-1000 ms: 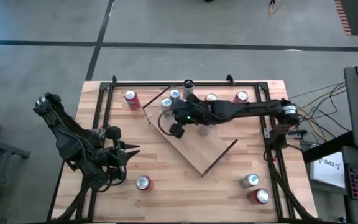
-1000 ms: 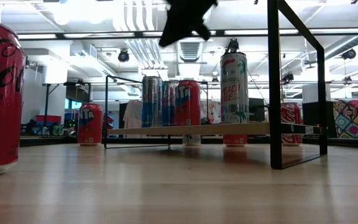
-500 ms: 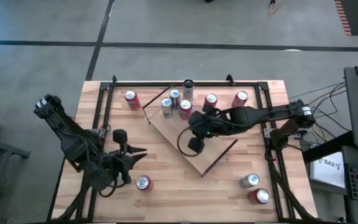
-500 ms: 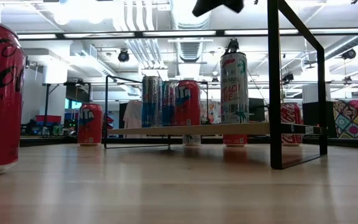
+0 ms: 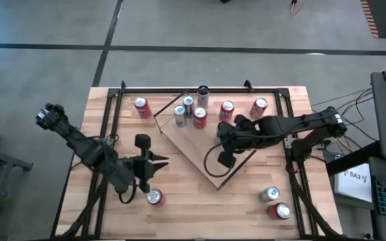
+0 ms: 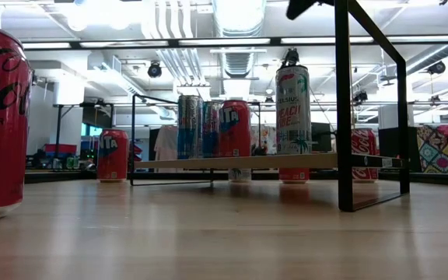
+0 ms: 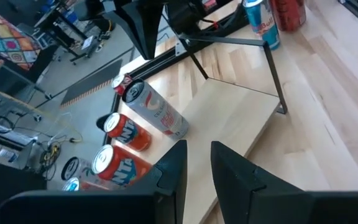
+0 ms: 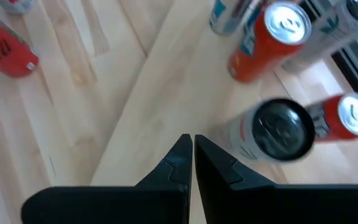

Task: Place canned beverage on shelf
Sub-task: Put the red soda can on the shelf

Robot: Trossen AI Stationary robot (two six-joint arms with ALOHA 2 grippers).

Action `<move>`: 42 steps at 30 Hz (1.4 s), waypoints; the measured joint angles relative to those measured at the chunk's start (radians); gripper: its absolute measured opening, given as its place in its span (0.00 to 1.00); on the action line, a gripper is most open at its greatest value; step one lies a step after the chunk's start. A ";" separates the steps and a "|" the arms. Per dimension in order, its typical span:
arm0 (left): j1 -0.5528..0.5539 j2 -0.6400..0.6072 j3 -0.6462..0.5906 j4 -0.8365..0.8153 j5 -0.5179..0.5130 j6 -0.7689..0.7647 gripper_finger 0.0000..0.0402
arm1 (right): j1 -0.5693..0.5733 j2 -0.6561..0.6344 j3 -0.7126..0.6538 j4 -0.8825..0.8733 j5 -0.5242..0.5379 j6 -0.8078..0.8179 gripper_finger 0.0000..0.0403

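Right gripper (image 5: 224,161) closed, empty, over shelf (image 5: 200,148) mid-frame in the high view

Left gripper (image 5: 158,163) lower left of centre, fingers slightly apart, nothing held, just above a silver-top can (image 5: 154,196). Shelf carries three cans (image 5: 188,111) at its upper-left end; tall can (image 5: 202,94) just beyond it

The tall white can (image 6: 293,117) on the shelf (image 6: 271,161) reads "CELSIUS"; other labels are too partial to read.
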 joint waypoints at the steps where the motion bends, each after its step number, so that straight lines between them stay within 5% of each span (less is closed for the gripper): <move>1: 0.014 0.000 0.000 0.005 0.020 0.011 0.14 | 0.000 -0.004 0.000 -0.015 0.000 0.009 0.02; 7: 0.105 0.000 0.000 0.046 0.147 0.082 0.14 | -0.001 -0.028 0.000 -0.089 0.004 0.025 0.02; 17: 0.202 0.000 0.000 0.072 0.187 0.154 0.14 | -0.057 -0.090 -0.004 -0.147 0.007 0.021 0.02; 32: 0.370 -0.001 -0.014 0.091 0.313 0.349 0.14 | -0.292 -0.166 -0.020 -0.157 0.031 -0.104 0.02; 42: 0.554 -0.017 -0.014 0.072 0.571 0.381 0.14 | -0.435 -0.162 -0.032 -0.138 0.002 -0.179 0.02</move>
